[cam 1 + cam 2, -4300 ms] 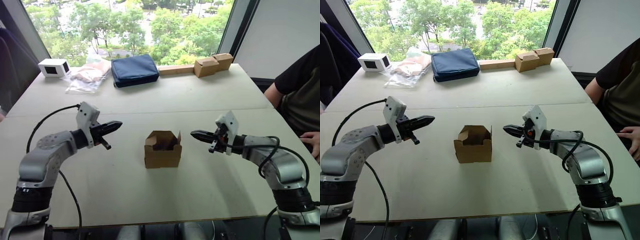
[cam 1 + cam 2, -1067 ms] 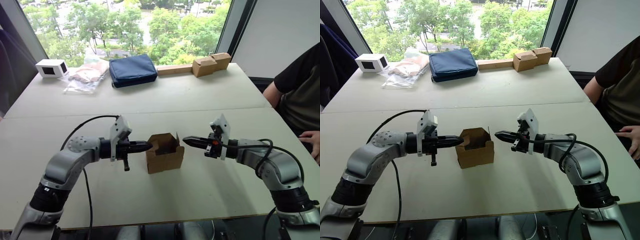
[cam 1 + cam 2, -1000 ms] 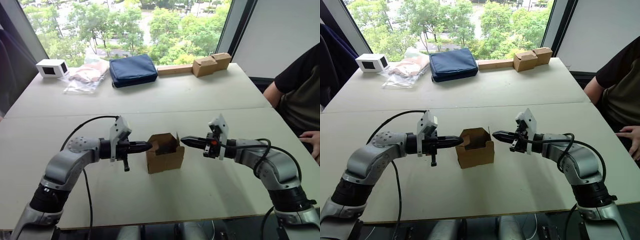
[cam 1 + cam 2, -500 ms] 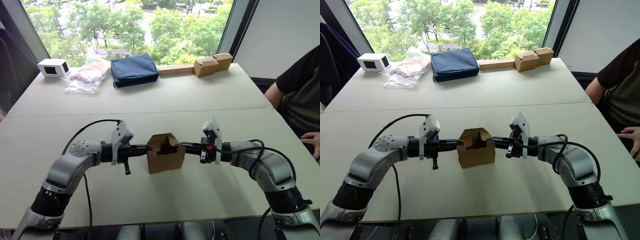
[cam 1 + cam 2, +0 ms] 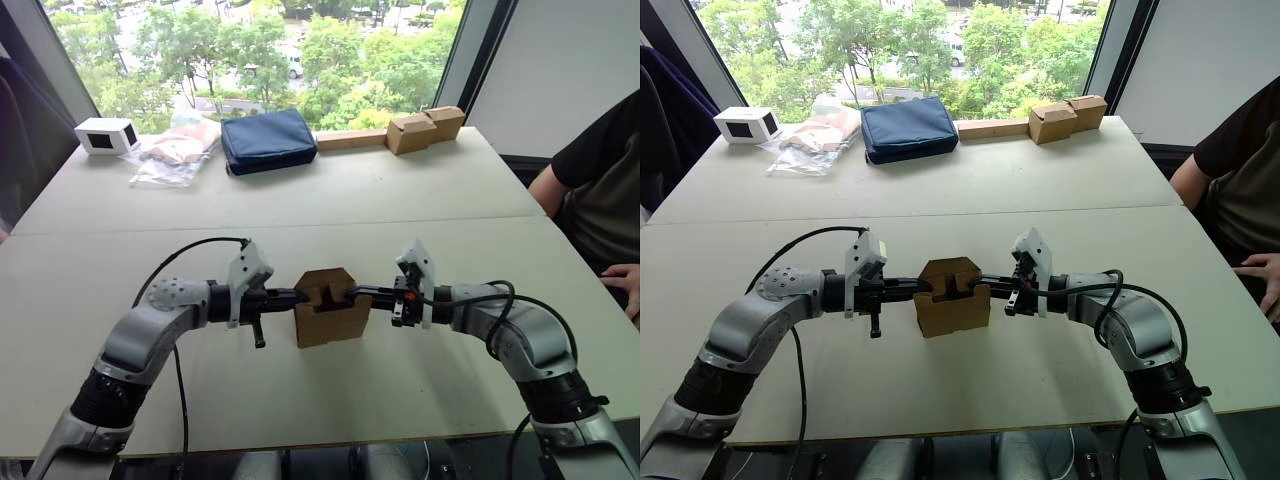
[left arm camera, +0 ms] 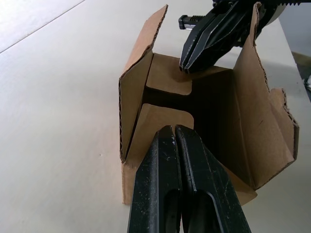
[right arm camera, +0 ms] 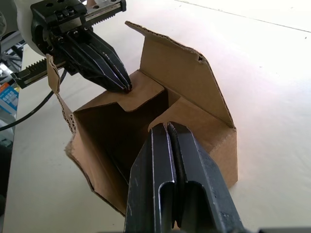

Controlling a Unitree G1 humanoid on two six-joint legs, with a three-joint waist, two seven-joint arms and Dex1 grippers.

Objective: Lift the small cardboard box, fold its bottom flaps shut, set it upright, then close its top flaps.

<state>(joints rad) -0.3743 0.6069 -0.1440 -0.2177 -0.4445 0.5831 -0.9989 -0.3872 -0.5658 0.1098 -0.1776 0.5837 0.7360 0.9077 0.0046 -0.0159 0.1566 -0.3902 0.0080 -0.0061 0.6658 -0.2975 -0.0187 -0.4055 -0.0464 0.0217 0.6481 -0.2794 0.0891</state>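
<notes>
The small cardboard box [image 5: 328, 322] stands on the table with its open end up, midway between my two arms. My left gripper [image 5: 301, 296] is shut, its tip pressing one short top flap [image 6: 163, 116] inward over the opening. From the opposite side my right gripper [image 5: 353, 293], also shut, pushes the other short top flap [image 6: 167, 80] inward. The two fingertips are well apart, at opposite sides of the opening. Both long top flaps [image 7: 182, 73] still stand up. The bottom flaps are hidden under the box.
Along the table's far edge lie a white box with a dark window [image 5: 107, 134], a plastic bag [image 5: 178, 150], a blue pouch [image 5: 268, 140], a wooden strip [image 5: 350, 139] and two joined brown boxes [image 5: 426, 128]. A person [image 5: 600, 190] sits at the right, hand [image 5: 622, 280] off the table.
Both grippers have closed in on the box from its two sides. Their shut tips have pushed the short top flaps, which stood up before, inward over the opening.
</notes>
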